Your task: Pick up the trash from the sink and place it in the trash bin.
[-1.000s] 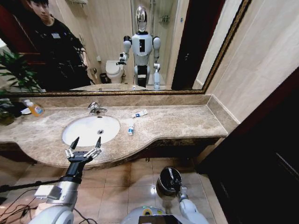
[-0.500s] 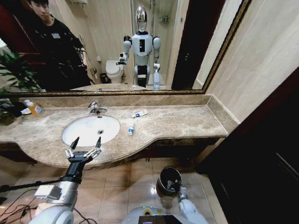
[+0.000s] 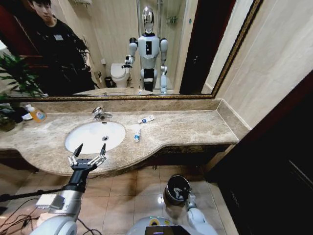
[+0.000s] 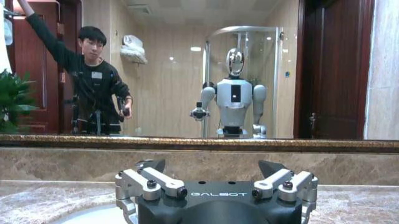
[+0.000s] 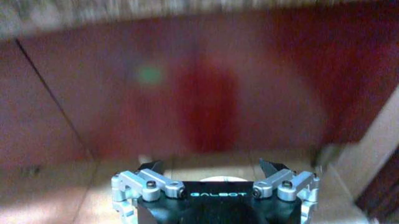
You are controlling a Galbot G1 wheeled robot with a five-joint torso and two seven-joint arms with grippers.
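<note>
Beside the white oval ceramic sink (image 3: pixel 95 136), two white-and-blue tubes (image 3: pixel 137 135) lie unpicked; left gripper (image 3: pixel 89 150) hovers open and empty; right gripper (image 5: pixel 212 164), open, hangs low near the dark metal trash bin (image 3: pixel 177 189).

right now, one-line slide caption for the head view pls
Left gripper open at the counter's front edge before the sink, two tubes on the marble, trash bin on the floor by the right arm.

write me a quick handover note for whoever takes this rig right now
Left pincer: open, empty, at the counter's front edge just before the sink.
Right pincer: open, empty, low near the floor by the trash bin.
Trash: two small tubes, one right of the basin, one farther back on the counter; basin looks empty.
Done: one white item binned.
Left: pick up both tubes, drop them in the bin.
</note>
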